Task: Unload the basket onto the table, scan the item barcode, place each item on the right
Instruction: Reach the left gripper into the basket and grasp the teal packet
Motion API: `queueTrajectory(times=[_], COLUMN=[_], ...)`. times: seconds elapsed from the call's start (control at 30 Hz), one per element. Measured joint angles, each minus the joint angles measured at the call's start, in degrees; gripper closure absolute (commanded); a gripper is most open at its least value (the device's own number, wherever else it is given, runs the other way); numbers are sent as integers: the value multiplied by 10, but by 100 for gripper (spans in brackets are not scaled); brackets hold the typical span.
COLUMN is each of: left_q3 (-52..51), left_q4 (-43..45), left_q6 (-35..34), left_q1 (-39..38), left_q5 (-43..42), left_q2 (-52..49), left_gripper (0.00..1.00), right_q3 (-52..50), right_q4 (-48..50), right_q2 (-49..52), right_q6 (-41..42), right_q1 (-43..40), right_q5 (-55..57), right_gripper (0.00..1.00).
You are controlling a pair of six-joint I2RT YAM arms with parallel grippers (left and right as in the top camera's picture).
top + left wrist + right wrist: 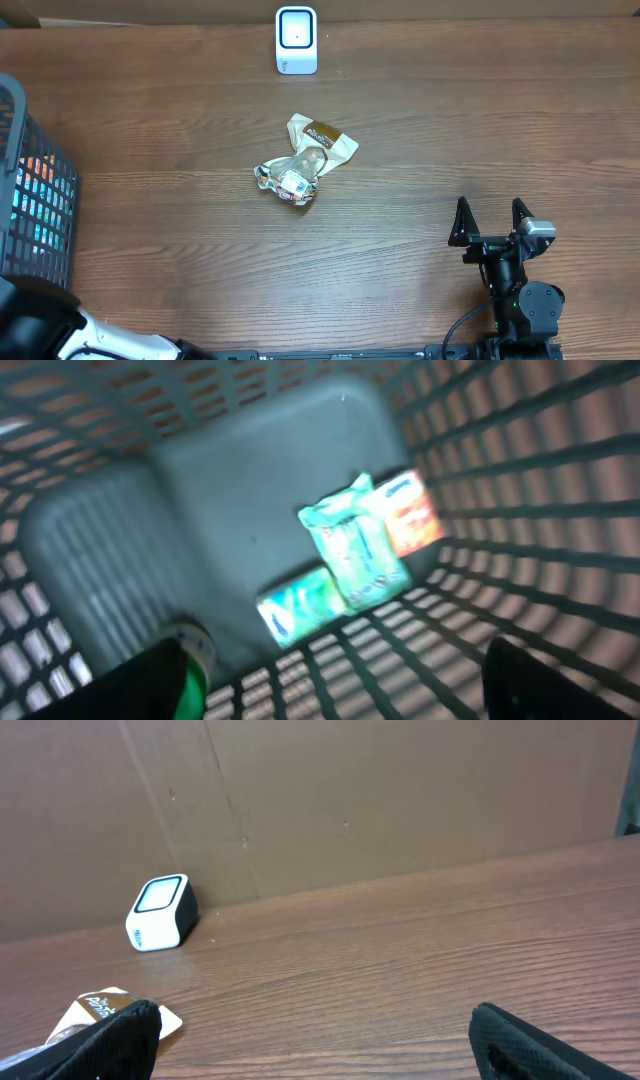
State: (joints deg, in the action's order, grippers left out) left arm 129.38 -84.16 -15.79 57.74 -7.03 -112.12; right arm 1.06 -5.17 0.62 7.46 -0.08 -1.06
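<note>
The left gripper point(335, 655) hangs open over packets point(350, 560) in the left basket point(40, 200), likely to fetch one for the far scanner point(296, 40); the right gripper point(492, 222) idles open, and a crumpled packet point(303, 160) lies mid-table.

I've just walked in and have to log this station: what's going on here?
Nothing is being held. The left gripper is open and points down into the grey basket, where a few packets lie on the floor. The right gripper is open near the front edge of the table, touching nothing. A crumpled wrapper lies mid-table, in front of the white scanner at the far edge.
</note>
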Motion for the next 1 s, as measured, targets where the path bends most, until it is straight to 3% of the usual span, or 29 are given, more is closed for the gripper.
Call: queueTrajectory(times=[0.3,0.73,0.9,0.93,1.0], left_q3=[-61,-63,-63,-62,-58], left_q4=[87,137,142,141,139], left_q6=[88,165,176,176,178], left_q1=[-21,-93,-99,-99,-97], left_q5=[0,10,17,17,17], left_q2=[-123,-250,-259,-261,-265], left_gripper=[20,24,46,69,96], right_q3=[0,0,0,0,0], right_q4=[0,0,0,0,0], right_q2=[0,0,0,0,0], right_q6=[0,0,0,0,0], right_q1=[0,0,0,0,0], right_q5=[0,0,0,0,0], right_gripper=[0,0,0,0,0])
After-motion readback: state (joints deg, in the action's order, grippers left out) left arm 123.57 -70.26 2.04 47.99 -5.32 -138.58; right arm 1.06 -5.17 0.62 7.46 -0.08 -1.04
